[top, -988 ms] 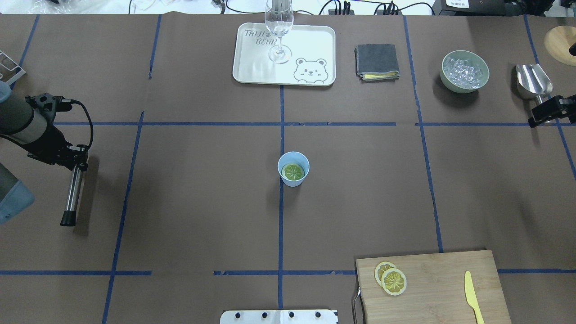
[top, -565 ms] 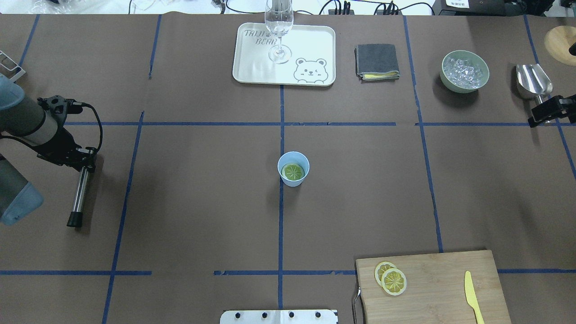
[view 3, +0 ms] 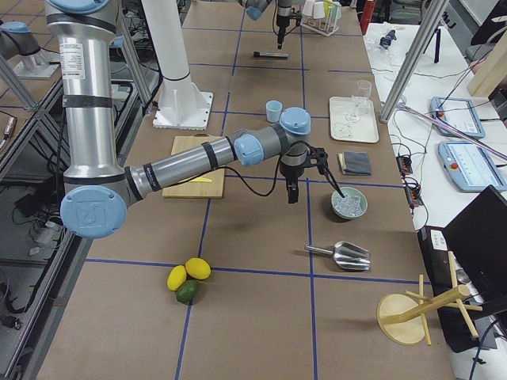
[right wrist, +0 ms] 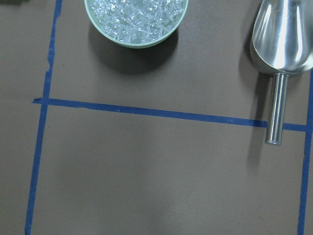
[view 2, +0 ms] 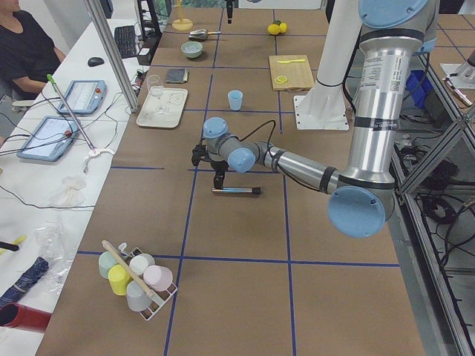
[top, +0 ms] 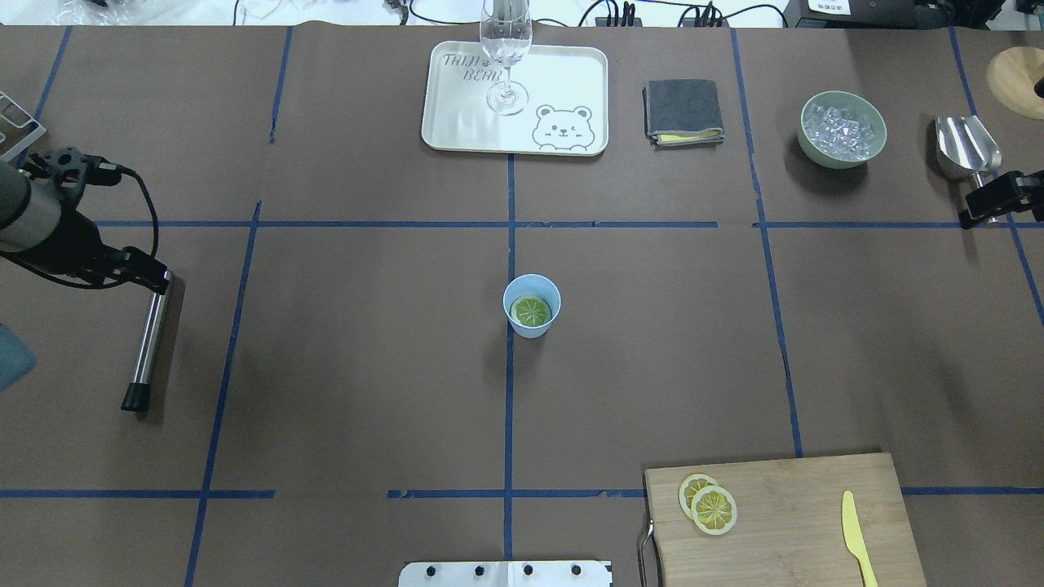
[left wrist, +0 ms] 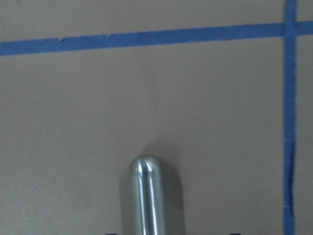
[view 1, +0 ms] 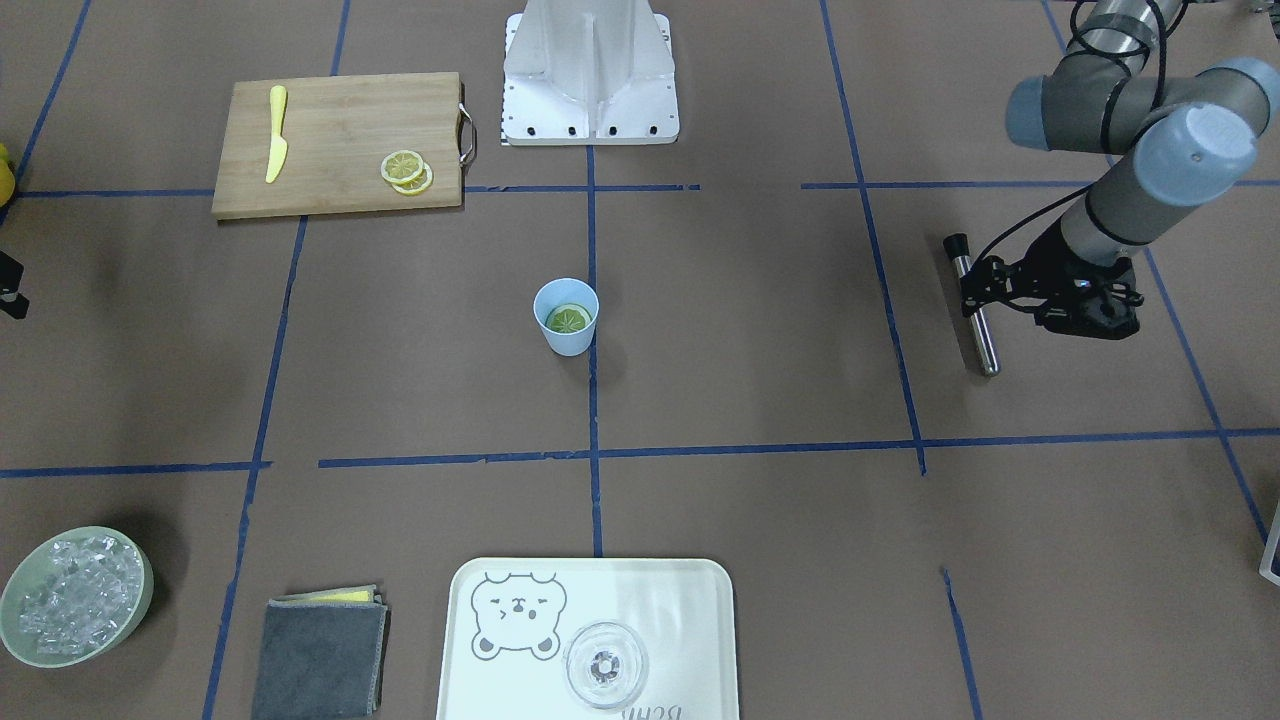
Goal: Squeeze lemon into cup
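The light blue cup (top: 532, 295) stands upright at the table's centre, also in the front view (view 1: 566, 338). A lemon slice (top: 531, 311) lies flat inside it (view 1: 568, 319). My left gripper (top: 157, 280) is far to the cup's left, above the far end of a steel rod (top: 149, 342) with a black tip that lies on the table. The left wrist view shows the rod's rounded end (left wrist: 149, 196) with my fingertips wide of it, open. My right gripper (top: 972, 215) is at the table's far right edge by a metal scoop (top: 966, 147); its jaws cannot be made out.
A cutting board (top: 799, 497) at the front right holds two more lemon slices (top: 708, 504) and a yellow knife (top: 856, 538). At the back stand a tray (top: 563, 81) with a glass (top: 506, 57), a grey cloth (top: 683, 111) and a green bowl of ice (top: 842, 130).
My left gripper has let go of the steel rod, which now lies still on the table. The left arm has risen a little. The right arm has not moved.
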`<state>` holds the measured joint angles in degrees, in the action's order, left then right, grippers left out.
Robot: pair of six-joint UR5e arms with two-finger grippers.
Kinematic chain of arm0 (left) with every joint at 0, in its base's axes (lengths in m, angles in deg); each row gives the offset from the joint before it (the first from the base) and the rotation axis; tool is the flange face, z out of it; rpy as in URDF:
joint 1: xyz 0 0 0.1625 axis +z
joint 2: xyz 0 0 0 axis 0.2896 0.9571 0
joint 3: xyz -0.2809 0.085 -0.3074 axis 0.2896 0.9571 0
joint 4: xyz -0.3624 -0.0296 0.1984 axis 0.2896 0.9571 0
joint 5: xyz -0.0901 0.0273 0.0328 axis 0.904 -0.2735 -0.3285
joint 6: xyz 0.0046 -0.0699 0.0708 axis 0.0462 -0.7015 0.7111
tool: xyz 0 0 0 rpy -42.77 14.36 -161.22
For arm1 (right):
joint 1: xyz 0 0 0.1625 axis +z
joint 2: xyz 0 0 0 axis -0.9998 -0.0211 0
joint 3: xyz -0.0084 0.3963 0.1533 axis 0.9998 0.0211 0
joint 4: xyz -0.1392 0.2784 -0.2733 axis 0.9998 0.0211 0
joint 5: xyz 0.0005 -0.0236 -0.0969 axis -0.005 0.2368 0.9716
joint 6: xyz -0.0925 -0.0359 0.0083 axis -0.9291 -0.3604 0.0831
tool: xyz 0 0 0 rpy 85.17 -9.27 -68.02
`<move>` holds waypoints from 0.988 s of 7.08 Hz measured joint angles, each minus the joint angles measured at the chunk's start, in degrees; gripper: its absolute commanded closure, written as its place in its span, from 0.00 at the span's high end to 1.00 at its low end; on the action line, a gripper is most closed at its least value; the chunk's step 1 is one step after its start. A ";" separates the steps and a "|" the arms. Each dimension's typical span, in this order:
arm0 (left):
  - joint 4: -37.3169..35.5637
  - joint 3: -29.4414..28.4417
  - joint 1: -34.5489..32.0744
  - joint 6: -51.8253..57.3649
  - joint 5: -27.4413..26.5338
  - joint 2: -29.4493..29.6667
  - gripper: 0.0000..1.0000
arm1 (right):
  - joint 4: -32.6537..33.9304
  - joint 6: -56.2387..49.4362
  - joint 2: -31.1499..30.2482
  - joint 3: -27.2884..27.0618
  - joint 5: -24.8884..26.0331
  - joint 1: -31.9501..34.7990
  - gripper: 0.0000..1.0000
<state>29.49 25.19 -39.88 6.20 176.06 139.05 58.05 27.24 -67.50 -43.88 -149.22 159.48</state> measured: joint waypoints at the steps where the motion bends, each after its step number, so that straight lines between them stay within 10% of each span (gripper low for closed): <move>1: -0.13 1.59 -6.27 8.86 0.19 -3.11 1.00 | 0.04 -0.15 -0.06 0.25 -0.36 0.89 1.00; 7: -13.52 -5.39 -36.92 41.89 6.06 -7.24 1.00 | 0.24 -17.08 -1.28 11.35 -6.56 12.21 1.00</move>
<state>15.97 19.80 -76.80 48.09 182.12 131.81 58.30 10.16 -68.78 -32.53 -155.79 171.70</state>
